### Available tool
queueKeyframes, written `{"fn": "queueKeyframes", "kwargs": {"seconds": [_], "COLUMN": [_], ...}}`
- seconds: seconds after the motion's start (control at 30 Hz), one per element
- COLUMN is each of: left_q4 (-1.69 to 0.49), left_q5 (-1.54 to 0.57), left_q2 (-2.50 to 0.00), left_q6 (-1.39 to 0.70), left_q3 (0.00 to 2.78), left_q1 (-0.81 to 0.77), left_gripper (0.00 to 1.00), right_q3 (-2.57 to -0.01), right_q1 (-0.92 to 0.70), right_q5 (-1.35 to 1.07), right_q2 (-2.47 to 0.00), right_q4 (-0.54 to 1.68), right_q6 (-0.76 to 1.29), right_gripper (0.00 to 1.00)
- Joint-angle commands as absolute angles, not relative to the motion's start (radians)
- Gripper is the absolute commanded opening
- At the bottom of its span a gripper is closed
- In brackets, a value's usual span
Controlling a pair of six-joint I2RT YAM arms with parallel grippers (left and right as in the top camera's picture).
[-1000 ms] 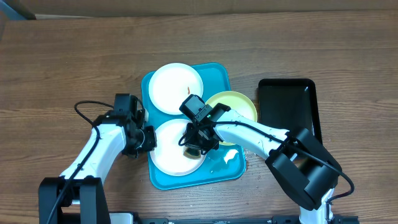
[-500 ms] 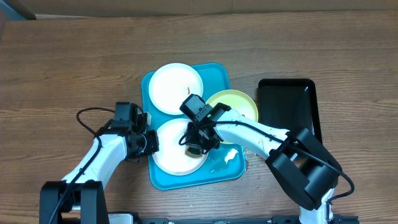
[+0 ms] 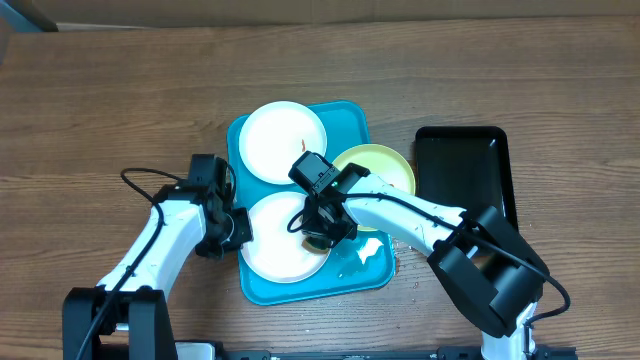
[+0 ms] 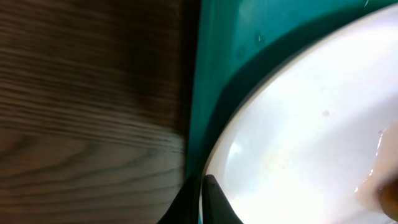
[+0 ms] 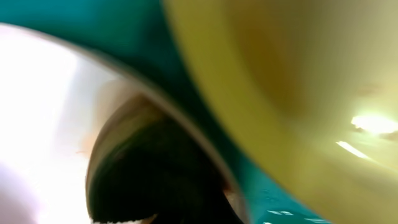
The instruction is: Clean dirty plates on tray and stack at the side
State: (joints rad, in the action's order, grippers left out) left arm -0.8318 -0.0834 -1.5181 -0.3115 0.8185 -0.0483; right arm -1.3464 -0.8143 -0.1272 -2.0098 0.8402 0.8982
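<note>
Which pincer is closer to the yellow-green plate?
Right. The right pincer is over the front white plate, beside the yellow-green plate; the left pincer is across the tray, at its left edge.

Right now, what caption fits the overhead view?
Right gripper over the near white plate in the blue tray; left gripper at its edge.

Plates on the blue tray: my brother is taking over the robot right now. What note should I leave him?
Left gripper: at the tray's left rim beside the near white plate; open or shut unclear.
Right gripper: over that plate with a dark pad under it; grip unclear.
Far white plate lies on the tray; yellow-green plate overhangs its right rim.
Done: nothing stacked at the side.
To do: likely finish this plate, clean the other two, stack all three.
</note>
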Motion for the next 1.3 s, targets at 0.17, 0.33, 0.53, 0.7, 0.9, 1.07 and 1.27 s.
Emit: {"fn": "queueKeyframes", "kwargs": {"seconds": [0.17,0.33,0.53,0.7,0.9,1.07,1.27], "left_q4": [-0.845,-0.832,-0.738,-0.690,-0.528,-0.389,-0.351], "left_q5": [0.090,0.045,-0.351,-0.418,-0.451,-0.486,-0.417], "left_q2": [-1.530,-1.530,-1.530,-1.530,-1.532,-1.534,-1.534], "left_q6": [-0.346,-0.339,-0.152,-0.101,-0.109,-0.113,-0.206], "left_q3": [0.852,0.852,0.852,0.831,0.716,0.597,0.541], "left_q1": [-0.030,-0.031,-0.035,-0.035,-0.035,-0.035,-0.032], "left_gripper": [0.04,0.04,0.10,0.20,0.34,0.33,0.04], "right_q3": [-1.422,-1.452,-1.452,-1.452,-1.452,-1.452,-1.452], "right_q1": [-0.802,-0.810,-0.810,-0.810,-0.810,-0.810,-0.813], "right_q5": [0.165,0.153,0.145,0.145,0.145,0.141,0.134], "right_q2": [-2.069,-2.069,-2.069,-2.069,-2.069,-2.069,-2.069], "right_q4": [1.000,0.991,0.990,0.989,0.990,0.990,0.990], "right_q6": [0.891,0.750,0.750,0.750,0.750,0.750,0.750], "right_gripper": [0.04,0.04,0.04,0.04,0.04,0.04,0.04]}}
